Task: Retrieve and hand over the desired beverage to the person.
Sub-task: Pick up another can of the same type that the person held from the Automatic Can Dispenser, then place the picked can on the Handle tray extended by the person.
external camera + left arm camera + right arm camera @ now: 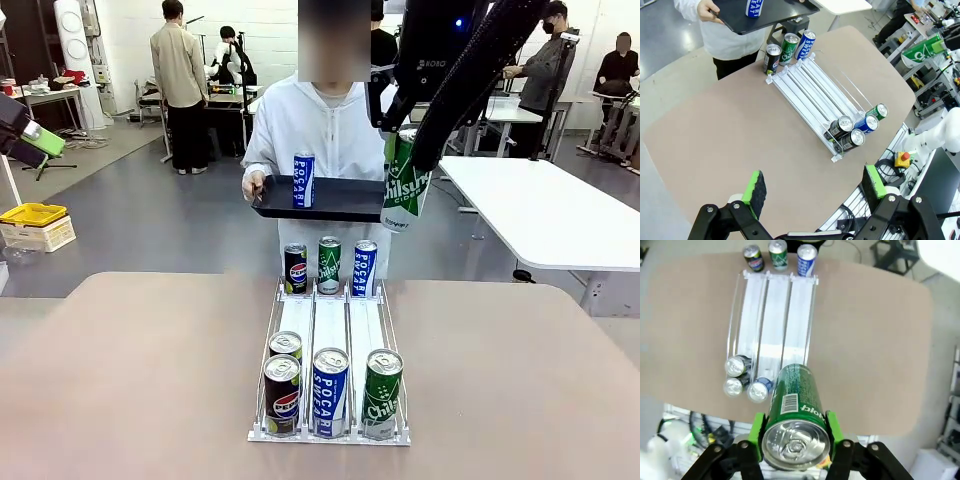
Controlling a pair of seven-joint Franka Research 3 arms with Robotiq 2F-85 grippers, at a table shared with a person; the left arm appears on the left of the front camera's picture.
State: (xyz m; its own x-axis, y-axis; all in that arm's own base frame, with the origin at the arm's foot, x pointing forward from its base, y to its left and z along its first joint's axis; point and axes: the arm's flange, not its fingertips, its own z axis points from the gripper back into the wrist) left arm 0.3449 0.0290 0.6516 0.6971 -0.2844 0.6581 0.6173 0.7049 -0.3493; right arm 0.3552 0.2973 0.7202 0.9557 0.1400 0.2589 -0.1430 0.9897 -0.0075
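My right gripper (404, 138) is shut on a green Chilsung can (405, 188), which hangs upright in the air at the right end of a black tray (345, 205). The person (320, 130) in a white hooded jacket holds that tray across the table; a blue Pocari Sweat can (303, 180) stands on it. In the right wrist view the green can (796, 405) sits between my green pads (757, 430), high above the table. My left gripper (815, 185) is open with nothing in it, raised at the far left (35, 138).
A white three-lane rack (330, 325) lies mid-table. Pepsi (295, 268), Chilsung (329, 264) and Pocari (365, 267) cans stand at its far end. Several cans fill its near end (330, 392). A white table (540, 215) stands to the right.
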